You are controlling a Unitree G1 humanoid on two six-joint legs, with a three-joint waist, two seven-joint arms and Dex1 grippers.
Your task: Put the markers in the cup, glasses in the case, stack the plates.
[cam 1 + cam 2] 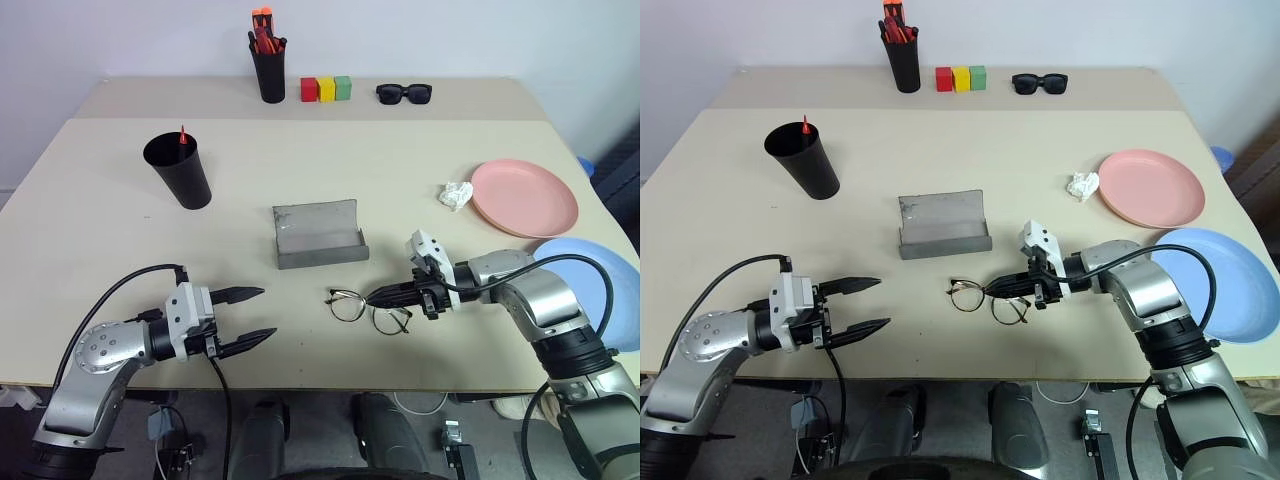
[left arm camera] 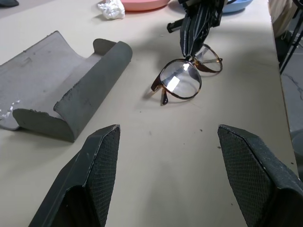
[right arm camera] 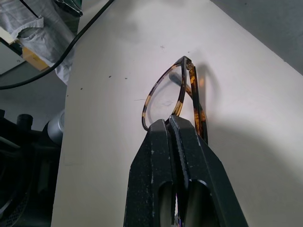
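The tortoiseshell-framed glasses [image 1: 352, 305] lie on the table near its front edge, just in front of the case [image 1: 318, 236], which lies open and grey. My right gripper [image 1: 376, 296] reaches in from the right and is shut on the glasses' frame between the lenses [image 3: 163, 97]. My left gripper [image 1: 266, 314] hovers open to the left of the glasses, nothing between its fingers. The black cup [image 1: 182, 172] stands at the back left with a red marker tip [image 1: 182, 134] poking out of it. The pink plate [image 1: 524, 198] and the blue plate [image 1: 592, 288] lie apart on the right.
A black pen holder [image 1: 268, 66] with orange-red pens, three coloured blocks [image 1: 327, 89] and black sunglasses [image 1: 403, 93] line the far edge. A crumpled white paper [image 1: 456, 194] sits beside the pink plate.
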